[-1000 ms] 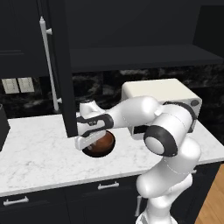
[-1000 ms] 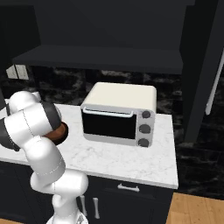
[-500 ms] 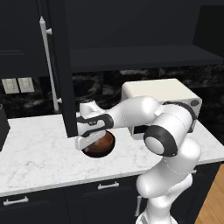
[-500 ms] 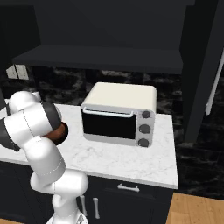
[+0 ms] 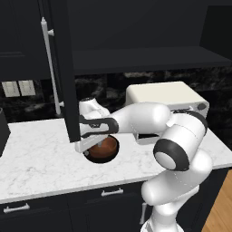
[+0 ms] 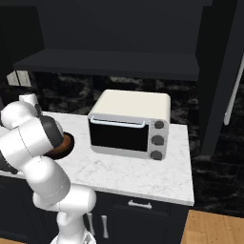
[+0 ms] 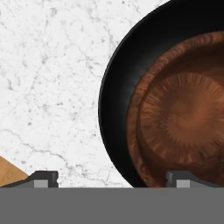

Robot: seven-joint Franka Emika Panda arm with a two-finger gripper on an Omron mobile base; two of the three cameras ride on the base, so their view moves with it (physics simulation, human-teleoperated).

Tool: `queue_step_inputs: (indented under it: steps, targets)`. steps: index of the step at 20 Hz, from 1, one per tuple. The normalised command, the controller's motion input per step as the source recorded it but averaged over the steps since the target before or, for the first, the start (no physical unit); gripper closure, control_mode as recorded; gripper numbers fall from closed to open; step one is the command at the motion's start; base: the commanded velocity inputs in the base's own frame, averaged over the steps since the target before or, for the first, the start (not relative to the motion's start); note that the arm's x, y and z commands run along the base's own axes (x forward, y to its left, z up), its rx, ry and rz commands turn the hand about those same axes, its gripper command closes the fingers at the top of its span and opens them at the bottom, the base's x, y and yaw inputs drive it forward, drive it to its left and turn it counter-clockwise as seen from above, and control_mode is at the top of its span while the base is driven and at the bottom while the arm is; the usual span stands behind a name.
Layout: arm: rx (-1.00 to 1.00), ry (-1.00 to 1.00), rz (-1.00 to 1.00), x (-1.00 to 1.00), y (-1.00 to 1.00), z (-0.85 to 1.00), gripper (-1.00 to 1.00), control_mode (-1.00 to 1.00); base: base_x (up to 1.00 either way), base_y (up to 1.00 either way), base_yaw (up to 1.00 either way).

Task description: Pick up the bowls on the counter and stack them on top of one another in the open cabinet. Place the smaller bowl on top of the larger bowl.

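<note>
The counter [image 5: 41, 158] stretches long and flat, white marble threaded with faint grey veins, and above it hangs the open cabinet [image 5: 145, 59], matte black with a dark shelf; its tall door [image 5: 65, 72] carries a slim vertical silver bar handle [image 5: 49, 68]. To the right sits the boxy cream toaster oven [image 6: 131, 124], rounded corners, dark glass front, three knobs. Down on the marble, the larger bowl [image 7: 116, 100] shows as a wide, plain black round with a smooth dull wall, and nested inside it is the smaller bowl [image 7: 183, 116], glossy reddish-brown, its inside streaked with fine radial lines. Both rest on the counter just below the door's lower edge, not in the cabinet. Right above them hangs the gripper [image 7: 111, 178], fingers spread wide, one dark tip over bare marble, the other over the brown bowl, clasping nothing.
</note>
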Motion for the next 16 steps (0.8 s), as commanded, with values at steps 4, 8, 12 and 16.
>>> queue_step_inputs:
  steps: [4,8,12,16]
  targets:
    - [-0.10,-0.01,0.00,-0.57,0.06,0.02,-1.00,-1.00,0.00,0.00,0.00]
    - [-0.14,-0.06,0.00,-0.08,0.07,0.00,-1.00,-1.00,0.00,0.00,0.00]
    - [-0.04,-0.07,0.00,0.00,0.22,-0.07,-1.00,-1.00,0.00,0.00,0.00]
    - [0.00,-0.08,0.00,0.04,0.27,-0.17,-1.00,-1.00,0.00,0.00,0.00]
